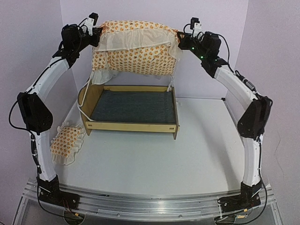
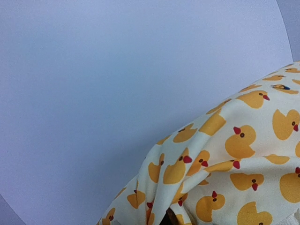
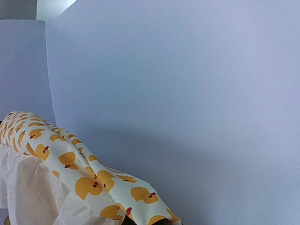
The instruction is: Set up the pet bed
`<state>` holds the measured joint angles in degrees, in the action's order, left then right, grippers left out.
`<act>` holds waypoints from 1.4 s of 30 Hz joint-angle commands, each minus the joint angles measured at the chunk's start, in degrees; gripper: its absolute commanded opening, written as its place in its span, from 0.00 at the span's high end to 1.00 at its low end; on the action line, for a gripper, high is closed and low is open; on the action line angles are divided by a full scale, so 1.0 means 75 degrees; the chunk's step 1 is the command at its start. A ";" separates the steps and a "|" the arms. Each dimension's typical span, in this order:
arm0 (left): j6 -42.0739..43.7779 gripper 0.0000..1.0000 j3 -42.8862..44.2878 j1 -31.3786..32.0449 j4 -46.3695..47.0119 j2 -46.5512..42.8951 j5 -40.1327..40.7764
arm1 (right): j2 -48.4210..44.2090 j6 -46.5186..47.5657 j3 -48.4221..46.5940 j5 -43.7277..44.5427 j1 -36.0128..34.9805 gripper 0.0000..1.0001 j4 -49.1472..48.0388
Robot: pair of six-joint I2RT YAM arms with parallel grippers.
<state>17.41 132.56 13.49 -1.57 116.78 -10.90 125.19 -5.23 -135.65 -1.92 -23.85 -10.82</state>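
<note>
The pet bed frame (image 1: 132,108), light wood with a dark grey base, stands on the table at mid-back. Its cream duck-print ruffled bedding (image 1: 136,47) hangs stretched high above the frame between my two arms. My left gripper (image 1: 97,33) is shut on the bedding's left corner, my right gripper (image 1: 181,41) shut on its right corner. In the left wrist view the duck-print bedding (image 2: 234,159) drapes over my fingers and hides them. The right wrist view shows the same bedding (image 3: 89,180) covering that gripper's tips. The matching pillow (image 1: 66,140) lies on the table left of the frame.
A pale purple backdrop wall (image 1: 140,11) rises close behind the raised bedding. The white table (image 1: 154,159) stretches in front of the frame. A white cord (image 1: 82,105) loops by the frame's left end.
</note>
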 commanded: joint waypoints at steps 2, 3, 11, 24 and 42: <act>0.0538 1.00 -0.1290 -0.0286 -0.1636 -0.1275 -0.0630 | -0.1813 -0.0339 0.2346 -0.0956 0.0065 1.00 0.0309; 0.0593 1.00 -0.1713 -0.0291 -0.2027 -0.1494 -0.0852 | -0.2010 -0.0455 0.2936 -0.1158 0.0047 1.00 0.0516; 0.0907 1.00 -0.6324 -0.0393 -0.3122 -0.3363 -0.1717 | -0.2994 0.0116 0.6155 -0.2426 -0.0906 1.00 0.2269; 0.4571 0.08 -0.5898 -0.0465 -0.7774 -0.3584 -0.3945 | -0.3772 0.0595 0.6121 -0.2031 -0.1388 0.22 0.5235; 0.1063 0.01 -0.1907 0.0545 -0.6342 -0.0364 -0.0704 | 0.1117 -0.2424 0.0234 0.0015 -0.1092 0.20 0.6138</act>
<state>35.22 119.62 15.73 -58.91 108.53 -31.42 125.25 -18.59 -128.56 1.78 -31.75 30.04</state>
